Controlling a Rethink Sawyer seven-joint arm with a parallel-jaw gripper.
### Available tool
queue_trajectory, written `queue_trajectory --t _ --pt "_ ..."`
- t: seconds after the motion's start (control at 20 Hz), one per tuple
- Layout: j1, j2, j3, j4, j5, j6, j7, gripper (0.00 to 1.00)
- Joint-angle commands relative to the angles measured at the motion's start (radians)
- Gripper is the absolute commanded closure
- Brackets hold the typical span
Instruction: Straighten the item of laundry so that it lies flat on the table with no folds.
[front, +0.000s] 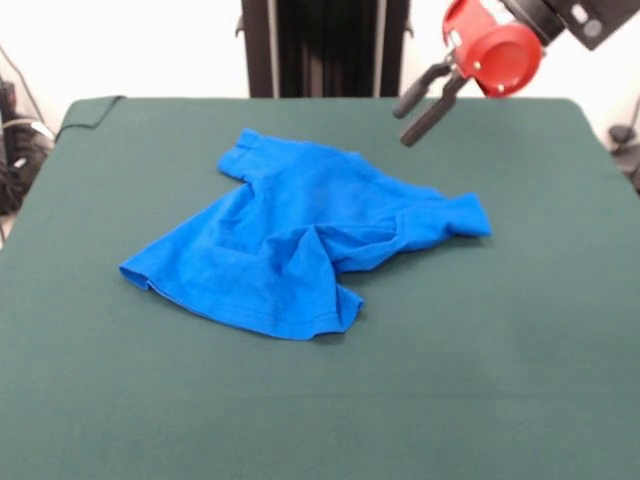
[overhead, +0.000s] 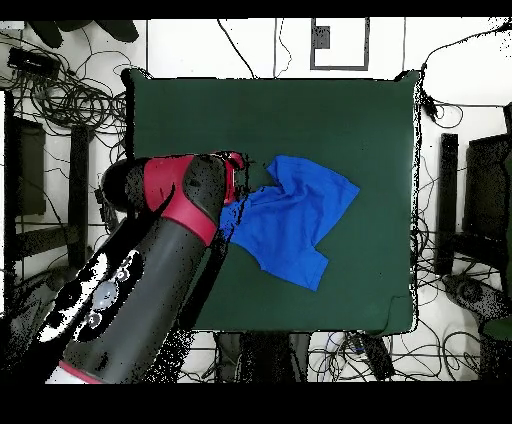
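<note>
The royal-blue T-shirt (front: 300, 240) lies crumpled near the middle of the dark green table (front: 500, 350), with folds across its middle and one sleeve pointing to the right. In the overhead view the shirt (overhead: 295, 220) lies right of the arm. My gripper (front: 424, 104) hangs in the air above the table's far right part, up and to the right of the shirt, clear of it. Its two dark fingers (front: 436, 112) stand apart and hold nothing. In the overhead view the red and black arm (overhead: 180, 205) hides the gripper and the shirt's left edge.
The robot's black pedestal (front: 325, 45) stands at the table's far side. Cables (overhead: 60, 90) and dark equipment lie on the floor around the table in the overhead view. A fold of green cloth (front: 90, 110) is turned up at the far left corner.
</note>
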Motion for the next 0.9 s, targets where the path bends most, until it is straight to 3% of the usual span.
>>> queue_trajectory --t 0.05,0.55,0.9 --pt "0.012 0.123 0.086 -0.080 0.053 0.081 0.173 0.00" --pt "-0.004 0.144 0.124 -0.091 0.057 0.051 0.116 0.00" --pt "-0.026 0.131 0.203 -0.102 0.051 0.076 -0.002 0.00"
